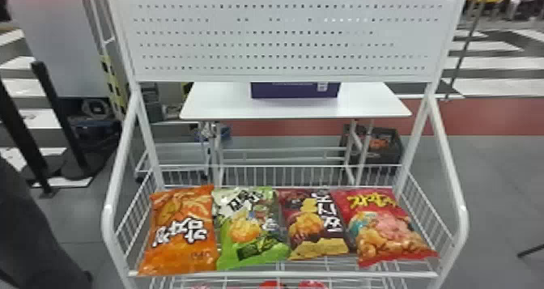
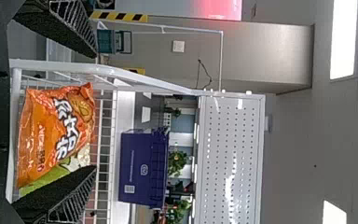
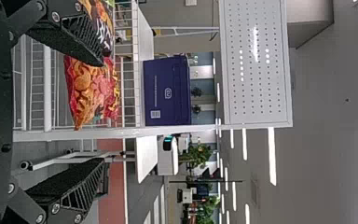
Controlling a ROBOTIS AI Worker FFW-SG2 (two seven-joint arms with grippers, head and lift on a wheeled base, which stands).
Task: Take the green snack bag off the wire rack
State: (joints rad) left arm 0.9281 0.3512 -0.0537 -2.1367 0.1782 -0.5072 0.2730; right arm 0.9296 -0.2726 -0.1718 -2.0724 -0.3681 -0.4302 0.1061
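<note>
At the far left of the head view, black barrier posts [image 1: 60, 114] are standing on the floor beside the white wire rack [image 1: 283, 274]. In the left wrist view, the left gripper [image 2: 95, 112] is facing the rack, its jaws standing wide open, and the orange snack bag [image 1: 182, 231] is showing beyond the gap between them.

That orange bag is filling the left end of the rack's basket shelf. Next to it, the green snack bag [image 1: 251, 227] is lying on the shelf, printed face up, its bright green end toward the front rail — it is sitting between the orange bag and the maroon snack bag [image 1: 313, 223], touching both. Farther right, the red snack bag [image 1: 384, 227] is resting against the maroon one, slanting toward the front right corner.

Below the shelf, what look like red packages [image 1: 273, 284] are peeking in, too cut off to tell more. Above, a white perforated panel [image 1: 283, 37] is spanning the uprights; behind, a purple box [image 1: 295, 90] is sitting on a white table [image 1: 218, 102].

In the right wrist view, the right gripper [image 3: 105, 112] is facing the rack's right end — its jaws are standing open too, well apart.
</note>
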